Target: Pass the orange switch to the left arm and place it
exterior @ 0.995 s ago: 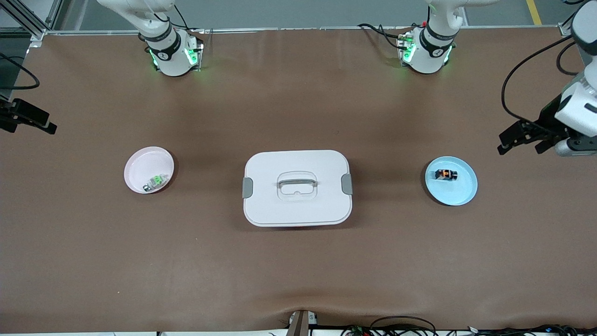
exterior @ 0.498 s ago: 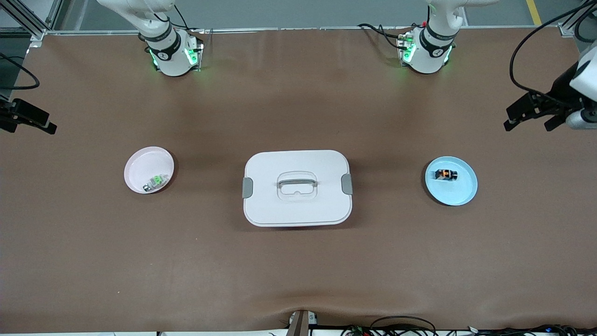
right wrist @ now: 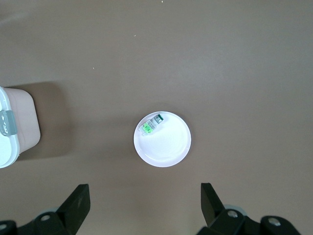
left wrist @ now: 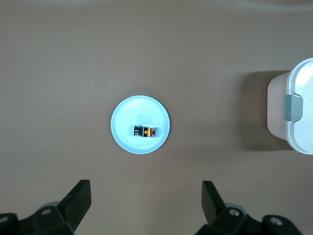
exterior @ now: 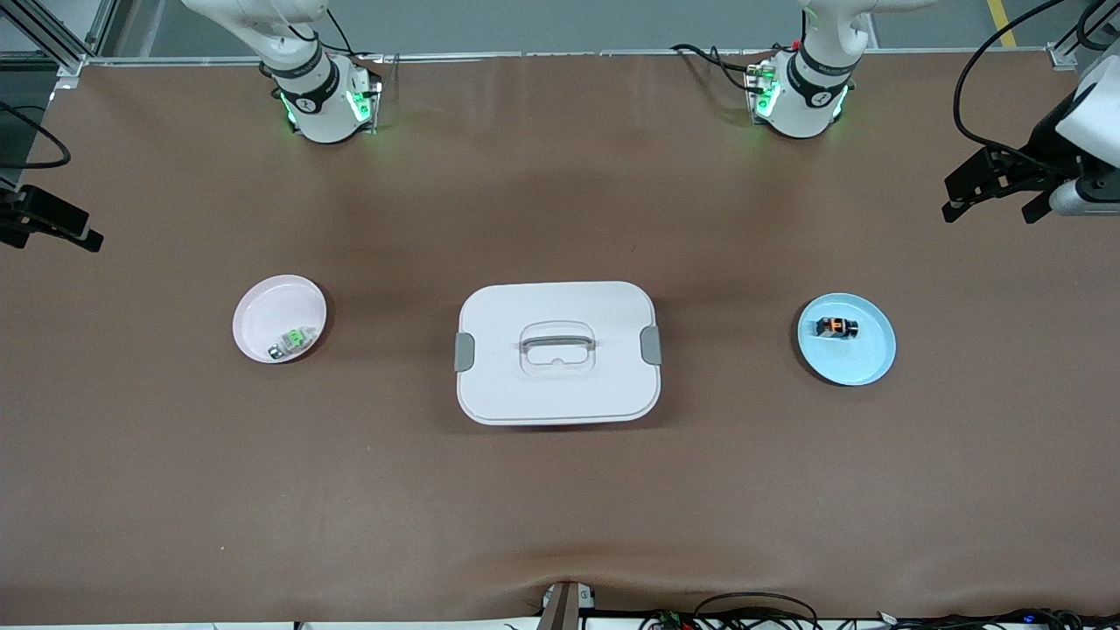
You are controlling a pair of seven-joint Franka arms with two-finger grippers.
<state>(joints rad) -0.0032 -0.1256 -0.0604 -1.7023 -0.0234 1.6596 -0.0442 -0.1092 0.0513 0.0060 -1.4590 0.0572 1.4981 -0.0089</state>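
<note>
- My left gripper (exterior: pixel 989 188) is hovering spread wide at the frame's right edge, holding nothing.
- Orange switch (exterior: pixel 836 328) is lying on blue plate (exterior: pixel 866 359).
- My right gripper (exterior: pixel 61 229) is waiting, spread and empty, at the other edge.

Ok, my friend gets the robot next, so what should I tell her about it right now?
Left gripper: open, empty, up in the air at the left arm's end of the table.
Right gripper: open, empty, at the right arm's end; that arm waits.
Orange switch: lying on the blue plate.
Box: shut, mid-table, between both plates.
Pink plate: holds a green switch.
Done: nothing picked up.
Left: grab the orange switch, pass it between the arms, keeping off the box.
</note>
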